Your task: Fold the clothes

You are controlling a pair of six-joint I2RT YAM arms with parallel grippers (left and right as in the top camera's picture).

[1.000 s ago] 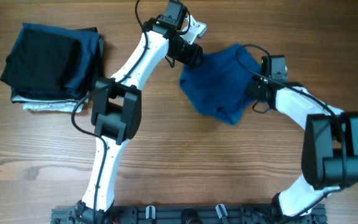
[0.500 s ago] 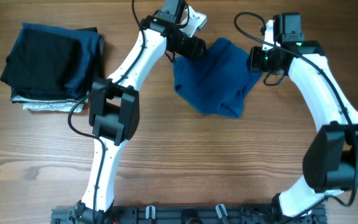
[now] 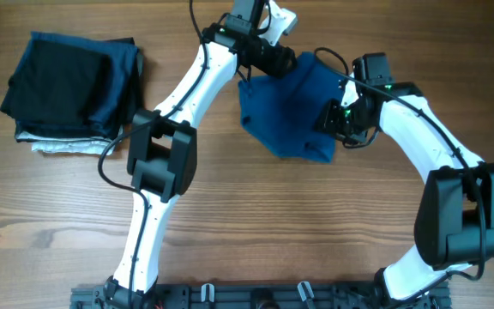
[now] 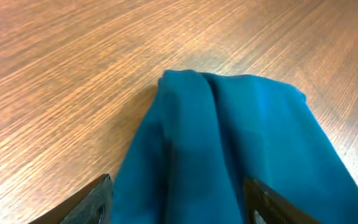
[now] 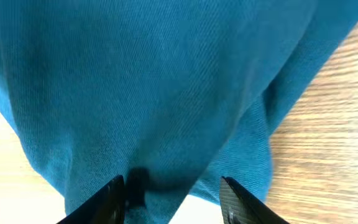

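Observation:
The clothes, a medium-blue T-shirt [image 3: 286, 116], lie bunched in a rumpled heap on the wooden table, right of centre at the back. My left gripper [image 3: 274, 62] is at the heap's far edge. In the left wrist view its jaws stand wide apart [image 4: 179, 193], with a ridge of the blue cloth [image 4: 229, 137] running between them. My right gripper [image 3: 334, 120] sits at the heap's right edge. Its jaws are apart too [image 5: 173, 186], low over the cloth [image 5: 166, 81], and nothing is pinched between them.
A stack of folded dark garments [image 3: 71, 86] with a pale one at the bottom lies at the back left. Bare wood [image 3: 316, 223] spreads across the front of the table. Both arms reach in from the front edge.
Both grippers are wider open than before, and neither holds the shirt. The right gripper swung to the back, then came back, higher up, to the shirt's right edge. The shirt has settled into a tighter heap.

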